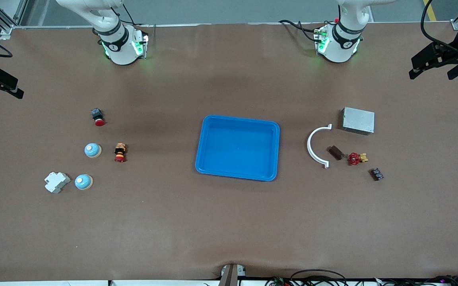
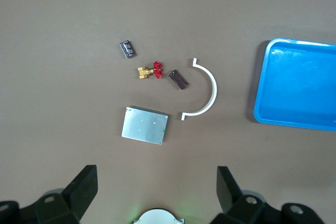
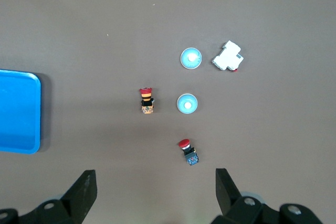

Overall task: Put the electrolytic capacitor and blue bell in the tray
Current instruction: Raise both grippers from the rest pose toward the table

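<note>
The bright blue tray [image 1: 238, 147] lies mid-table with nothing in it; its edge shows in both wrist views [image 2: 299, 85] [image 3: 18, 111]. Two blue bells [image 1: 92, 150] [image 1: 83, 182] sit toward the right arm's end [image 3: 187, 104] [image 3: 191, 59]. A small dark brown piece, seemingly the electrolytic capacitor [image 1: 336, 152] [image 2: 178, 80], lies toward the left arm's end beside a white arc. My left gripper [image 2: 156, 177] hangs open high over the table near its base. In the same way my right gripper [image 3: 155, 178] hangs open near its base. Both grippers show in the front view.
Near the capacitor lie a white curved clip [image 1: 316, 146], a grey metal box [image 1: 358, 120], a red-handled brass valve [image 1: 356, 158] and a black block [image 1: 376, 174]. By the bells stand two red push buttons [image 1: 98, 116] [image 1: 120, 152] and a white breaker [image 1: 57, 182].
</note>
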`<state>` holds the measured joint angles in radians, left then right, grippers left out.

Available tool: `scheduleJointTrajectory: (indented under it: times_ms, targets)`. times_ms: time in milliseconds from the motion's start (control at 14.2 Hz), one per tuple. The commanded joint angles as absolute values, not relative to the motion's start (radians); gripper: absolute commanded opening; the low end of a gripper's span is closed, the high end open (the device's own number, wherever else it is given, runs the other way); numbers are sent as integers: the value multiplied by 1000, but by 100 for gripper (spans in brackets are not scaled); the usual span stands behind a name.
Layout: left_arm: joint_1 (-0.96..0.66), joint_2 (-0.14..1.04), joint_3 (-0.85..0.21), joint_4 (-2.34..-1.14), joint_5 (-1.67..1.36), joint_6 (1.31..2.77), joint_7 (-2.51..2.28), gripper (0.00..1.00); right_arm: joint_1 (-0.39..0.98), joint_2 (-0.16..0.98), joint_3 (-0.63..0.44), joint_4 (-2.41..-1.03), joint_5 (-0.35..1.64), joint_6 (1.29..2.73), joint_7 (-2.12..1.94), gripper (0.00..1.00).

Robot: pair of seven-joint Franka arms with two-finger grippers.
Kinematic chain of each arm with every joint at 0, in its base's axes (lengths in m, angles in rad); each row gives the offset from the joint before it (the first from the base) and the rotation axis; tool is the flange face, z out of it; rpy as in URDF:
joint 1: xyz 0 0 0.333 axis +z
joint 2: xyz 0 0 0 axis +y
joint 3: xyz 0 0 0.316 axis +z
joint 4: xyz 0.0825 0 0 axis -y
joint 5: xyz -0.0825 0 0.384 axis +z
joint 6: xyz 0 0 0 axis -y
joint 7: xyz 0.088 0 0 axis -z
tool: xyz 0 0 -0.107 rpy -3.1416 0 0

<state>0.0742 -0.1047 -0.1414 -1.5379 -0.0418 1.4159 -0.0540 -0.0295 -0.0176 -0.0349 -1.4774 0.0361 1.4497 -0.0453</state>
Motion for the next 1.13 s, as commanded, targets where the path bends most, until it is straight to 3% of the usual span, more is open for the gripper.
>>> scheduleJointTrajectory:
  times_ms: [0,565,777,1060]
  targets:
    - [77,-109,-146,-1525,-63,1399,-44,100,-34,-41,-32,-1496,29,1447,-46,100]
    - [81,-80,-144,-1505,-60,1401,-48,100,-35,-44,-34,-1505,31,1448,-48,100]
    - [78,-74,-141,-1514,-45,1401,-66,100,-80,-44,-34,-1618,38,1530,-60,100]
    - [87,-23,-143,-1537,38,1414,-67,100,-107,-43,-35,-1842,25,1766,-132,100]
